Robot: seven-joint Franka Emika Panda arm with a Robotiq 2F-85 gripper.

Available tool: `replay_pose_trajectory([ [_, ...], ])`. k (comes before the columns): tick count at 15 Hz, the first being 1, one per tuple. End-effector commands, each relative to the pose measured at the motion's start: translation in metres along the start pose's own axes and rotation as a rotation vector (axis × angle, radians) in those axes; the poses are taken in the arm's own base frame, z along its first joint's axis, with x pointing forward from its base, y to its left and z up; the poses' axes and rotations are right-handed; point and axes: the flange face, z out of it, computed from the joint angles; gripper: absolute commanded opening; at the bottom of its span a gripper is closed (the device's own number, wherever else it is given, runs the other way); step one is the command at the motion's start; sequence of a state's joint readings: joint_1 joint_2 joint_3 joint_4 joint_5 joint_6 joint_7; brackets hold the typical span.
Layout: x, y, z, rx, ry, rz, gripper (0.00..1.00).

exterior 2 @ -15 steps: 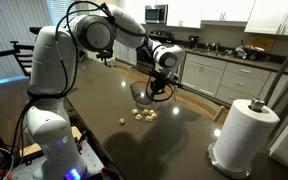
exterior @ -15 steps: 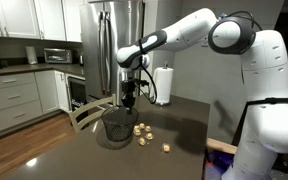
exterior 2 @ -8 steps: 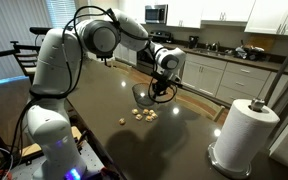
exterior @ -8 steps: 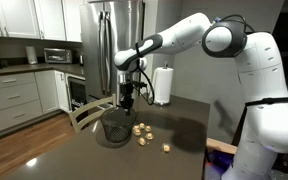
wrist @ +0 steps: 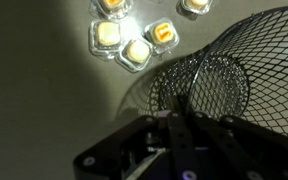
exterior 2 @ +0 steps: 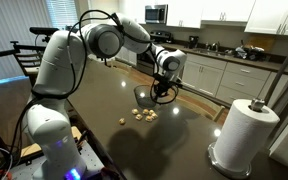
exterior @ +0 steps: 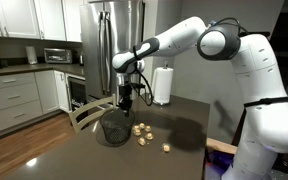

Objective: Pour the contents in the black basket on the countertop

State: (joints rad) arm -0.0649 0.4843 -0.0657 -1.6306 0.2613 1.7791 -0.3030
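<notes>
The black basket (exterior: 115,125) stands upright on the dark countertop (exterior: 189,120); it also shows in an exterior view (exterior 2: 143,97) and in the wrist view (wrist: 219,70), and its inside looks empty. The contents, several small tan lumps (exterior: 140,131), lie on the countertop beside it, with one lump further off (exterior: 166,147); they also show in an exterior view (exterior 2: 141,114) and the wrist view (wrist: 124,42). My gripper (exterior: 127,101) hangs tilted at the basket's rim (exterior 2: 156,92), its fingers close together on the mesh edge (wrist: 174,105).
A paper towel roll (exterior 2: 242,135) stands on the countertop near one end, also in an exterior view (exterior: 164,85). A chair back (exterior: 84,115) rises at the counter edge by the basket. A fridge and white cabinets stand behind.
The arm's upper joints have shifted slightly. The gripper and basket have moved slightly lower; the lumps stay in the same places.
</notes>
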Motion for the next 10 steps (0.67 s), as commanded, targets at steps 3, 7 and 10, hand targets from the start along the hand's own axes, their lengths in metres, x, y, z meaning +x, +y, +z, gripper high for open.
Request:
replay_pose_trajectory([
  [3,0.0064,0.0039,-0.0014,-0.005,-0.027,0.018,0.35],
  [7,0.0044,0.0030,-0.0040,-0.009,-0.022,0.018,0.60],
  [10,0.0025,0.0016,-0.0064,-0.008,-0.017,0.014,0.80],
])
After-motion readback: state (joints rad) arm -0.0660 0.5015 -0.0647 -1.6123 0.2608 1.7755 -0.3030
